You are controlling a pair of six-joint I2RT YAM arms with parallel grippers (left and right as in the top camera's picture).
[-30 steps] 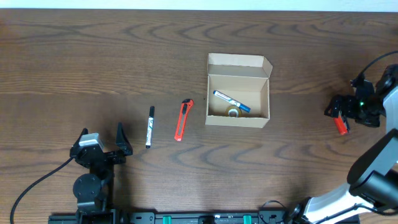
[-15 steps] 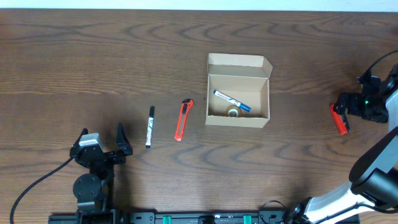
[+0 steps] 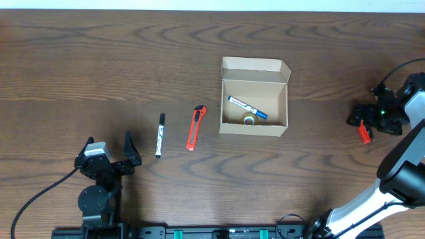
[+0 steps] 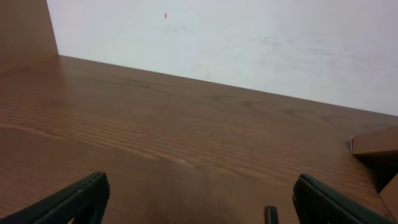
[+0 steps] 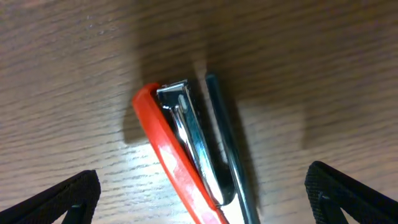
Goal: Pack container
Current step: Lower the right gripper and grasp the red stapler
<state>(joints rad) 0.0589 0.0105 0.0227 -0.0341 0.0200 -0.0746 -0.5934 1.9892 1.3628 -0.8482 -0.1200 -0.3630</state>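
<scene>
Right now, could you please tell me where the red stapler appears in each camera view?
Overhead: the red stapler lies near the far right edge, partly under the right gripper.
Left wrist: not in it.
Right wrist: centre of the picture, lying between the open jaws.
Shared landmark: the dark wood-grain table, visible in all three.

Dark wooden table (image 3: 99, 53), black marker (image 3: 159, 135), orange utility knife (image 3: 194, 127) just beside it (lying parallel), red stapler (image 3: 364, 135) far right

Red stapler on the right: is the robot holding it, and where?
Nothing is held. The right gripper stands open over the stapler without touching it. The left gripper is open and empty.
</scene>
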